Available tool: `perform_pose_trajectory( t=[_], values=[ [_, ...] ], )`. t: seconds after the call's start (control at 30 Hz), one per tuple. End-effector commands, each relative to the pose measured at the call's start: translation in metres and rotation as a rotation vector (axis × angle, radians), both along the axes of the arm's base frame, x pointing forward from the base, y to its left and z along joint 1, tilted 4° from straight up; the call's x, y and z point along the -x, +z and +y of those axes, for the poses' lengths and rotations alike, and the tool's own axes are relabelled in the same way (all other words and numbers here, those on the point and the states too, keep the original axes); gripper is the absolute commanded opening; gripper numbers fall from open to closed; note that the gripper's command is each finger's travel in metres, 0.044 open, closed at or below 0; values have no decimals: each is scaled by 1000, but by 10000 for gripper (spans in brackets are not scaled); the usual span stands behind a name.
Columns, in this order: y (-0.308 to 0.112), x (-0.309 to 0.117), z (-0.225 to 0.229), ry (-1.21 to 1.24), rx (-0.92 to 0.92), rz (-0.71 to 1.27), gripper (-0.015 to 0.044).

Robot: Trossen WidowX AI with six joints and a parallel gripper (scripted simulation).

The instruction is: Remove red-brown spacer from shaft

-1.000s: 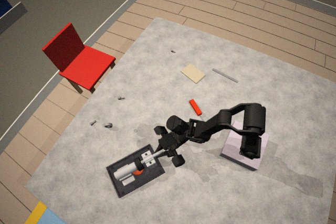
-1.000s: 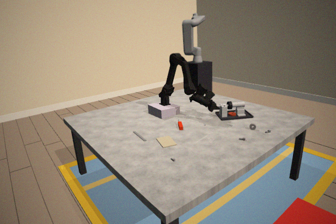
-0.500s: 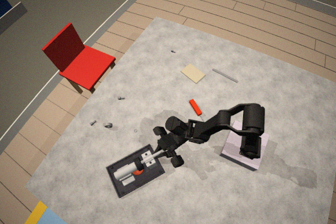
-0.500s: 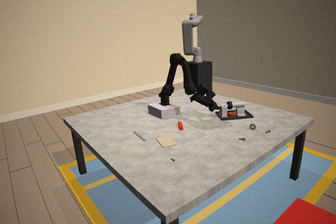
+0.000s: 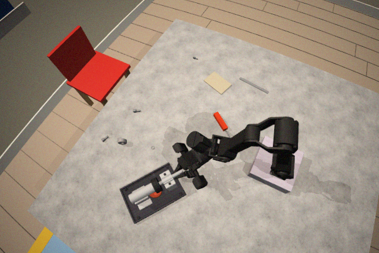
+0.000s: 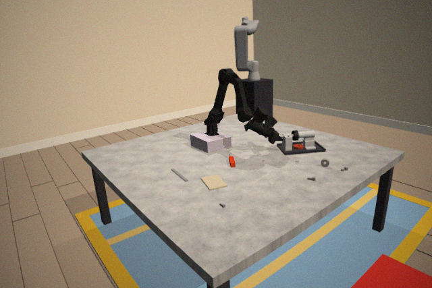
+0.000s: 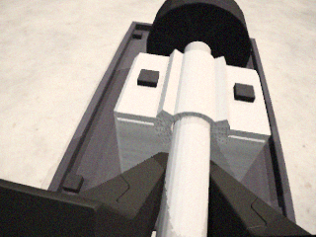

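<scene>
The white shaft [image 5: 177, 173] [image 7: 189, 197] runs through the near white bearing block [image 5: 167, 183] [image 6: 287, 144] [image 7: 138, 101] toward the light cylindrical housing [image 5: 141, 194] [image 6: 306, 134]. My gripper [image 5: 180, 172] [image 6: 279, 139] [image 7: 183, 166] is shut on the shaft close outside the near block, one finger on each side. A thick black ring [image 5: 156, 185] [image 6: 295, 135] [image 7: 197, 30] sits on the shaft line between block and housing. The red-brown spacer [image 5: 155, 194] [image 6: 298, 146] lies low on the dark base tray [image 5: 159, 209] [image 6: 305, 152] [image 7: 91, 153], off the shaft. The shaft's far end is hidden.
Near the tray lie a grey ring [image 5: 122, 141] [image 6: 325, 162] and small bolts. An orange-red handled tool [image 5: 220, 121] [image 6: 231, 161], a cream pad [image 5: 217, 83] [image 6: 213, 182] and a grey bar [image 5: 254, 85] [image 6: 179, 175] lie farther off. The arm stands on a pale pink block [image 5: 259, 164] [image 6: 200, 142].
</scene>
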State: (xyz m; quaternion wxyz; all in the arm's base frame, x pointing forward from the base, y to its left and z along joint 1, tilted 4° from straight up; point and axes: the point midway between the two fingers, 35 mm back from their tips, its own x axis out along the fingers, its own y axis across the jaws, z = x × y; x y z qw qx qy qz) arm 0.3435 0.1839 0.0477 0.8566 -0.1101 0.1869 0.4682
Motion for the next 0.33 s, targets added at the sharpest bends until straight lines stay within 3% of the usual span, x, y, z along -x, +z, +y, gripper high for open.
perform_pose_trajectory(
  t=[0.0,0.3],
  values=[
    [0,0,0,0,0,-1,131],
    [3,2,-5,0,1,0,368]
  ],
)
